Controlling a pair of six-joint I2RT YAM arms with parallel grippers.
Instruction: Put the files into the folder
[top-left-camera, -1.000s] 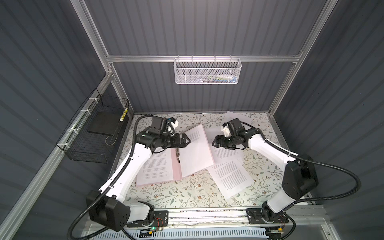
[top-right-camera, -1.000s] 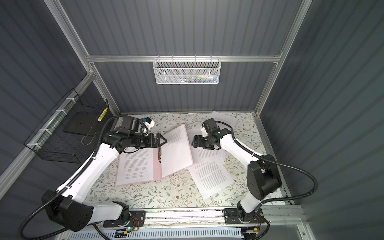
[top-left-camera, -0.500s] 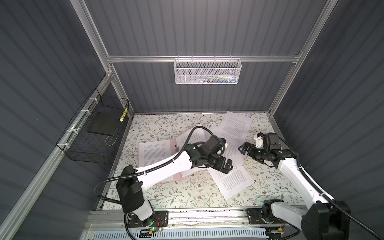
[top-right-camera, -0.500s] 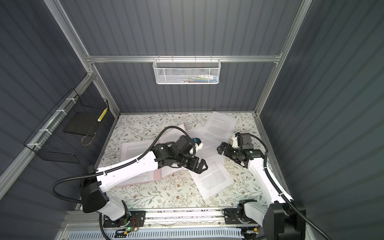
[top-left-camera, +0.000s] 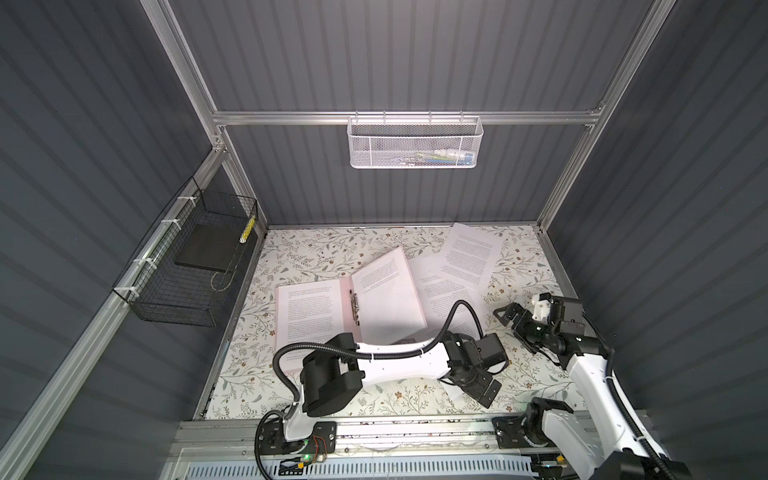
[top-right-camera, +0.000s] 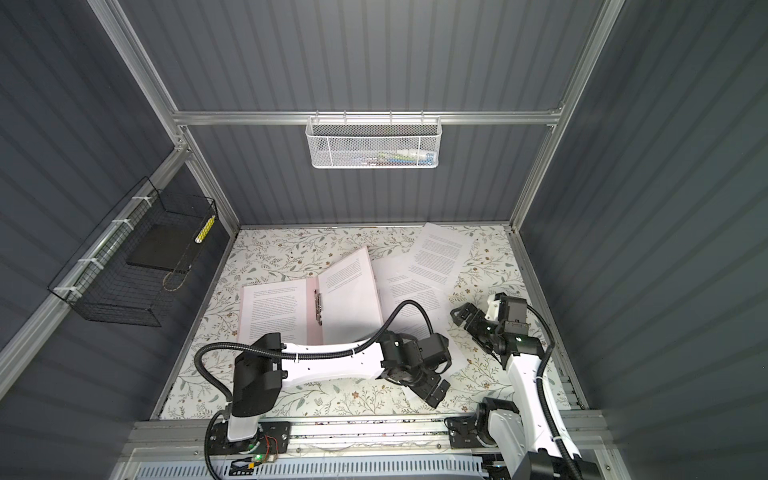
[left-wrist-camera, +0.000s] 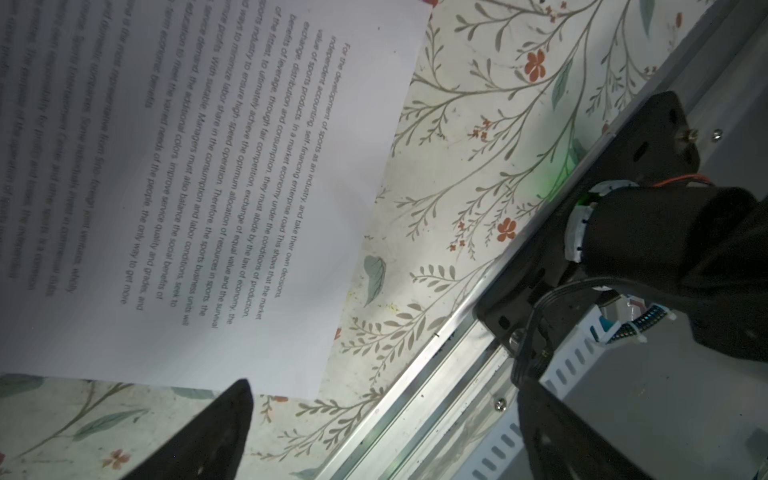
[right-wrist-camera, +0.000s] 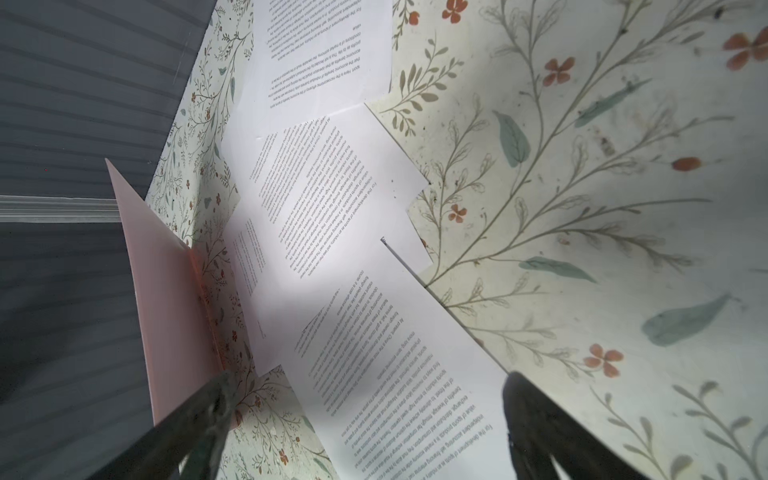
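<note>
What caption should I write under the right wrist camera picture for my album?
Open right gripper over loose files on the flowery table, beside the open pink folder.

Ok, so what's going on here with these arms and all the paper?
Two robot arms are filing printed sheets into a pink folder, lying open on the floral table with one cover raised. One sheet lies on its flat half, another against the raised cover; several loose sheets overlap to its right. The left end effector hovers open by the nearest sheet, the right end effector open beside the pile. Neither holds anything.
</note>
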